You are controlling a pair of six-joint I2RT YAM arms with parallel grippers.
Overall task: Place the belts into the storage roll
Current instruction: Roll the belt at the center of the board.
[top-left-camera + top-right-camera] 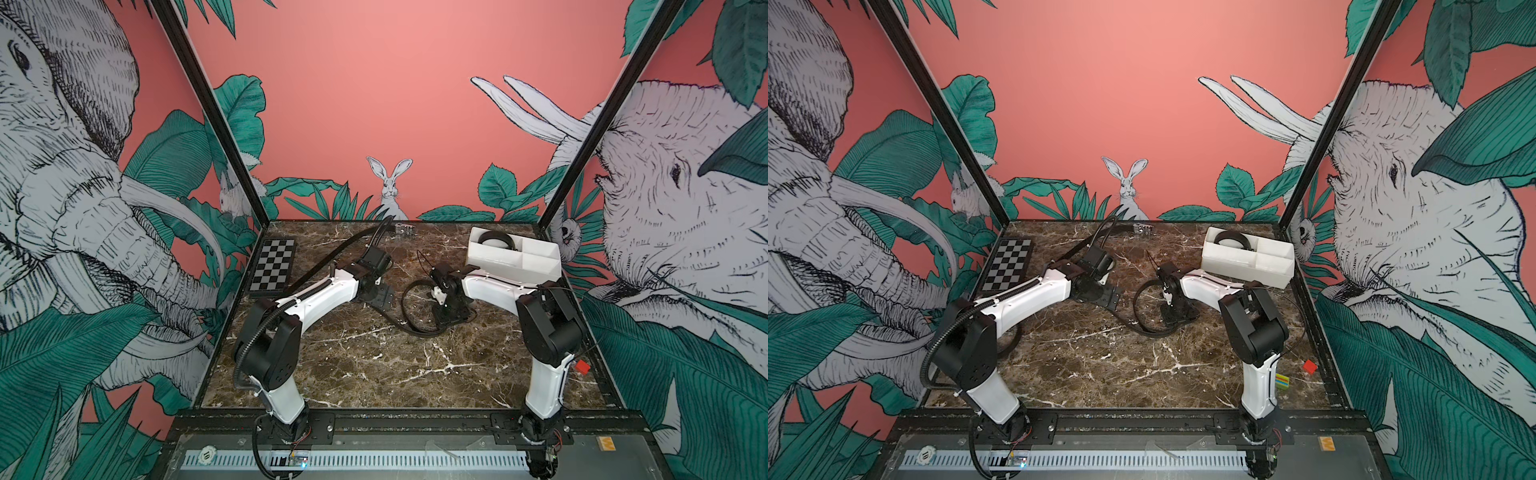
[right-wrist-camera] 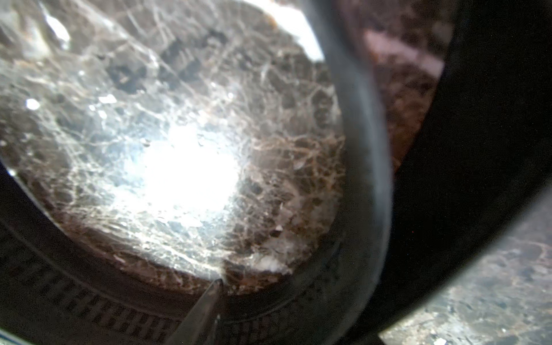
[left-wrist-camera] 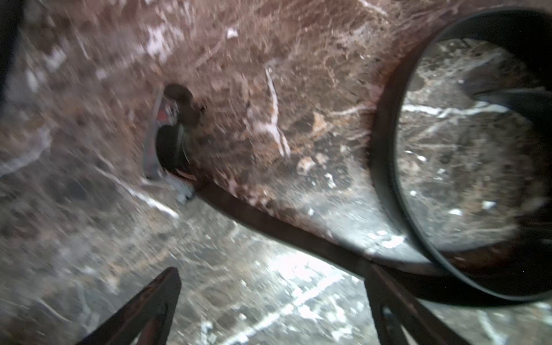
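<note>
The storage roll (image 1: pixel 515 266) (image 1: pixel 1246 270), a white divided tray, stands at the back right. One coiled belt (image 1: pixel 494 239) (image 1: pixel 1231 237) lies in its left compartment. A second belt (image 1: pixel 405 303) (image 1: pixel 1136 305) stands on edge in a loop mid-table. My right gripper (image 1: pixel 446 316) is low over that loop; one finger (image 2: pixel 206 304) shows inside it, and the other is hidden. My left gripper (image 3: pixel 274 286) (image 1: pixel 380 297) is open over bare marble, its one finger beside this belt's strap (image 3: pixel 283 230), which leads to a buckle (image 3: pixel 170 134). A third belt's buckle (image 1: pixel 405 230) lies at the back edge.
A black-and-grey checkered board (image 1: pixel 272 266) lies at the back left. A red block (image 1: pixel 582 366) and a striped block (image 1: pixel 1282 381) sit by the right arm's base. The ribbed cable hose (image 1: pixel 266 328) arcs over the left arm.
</note>
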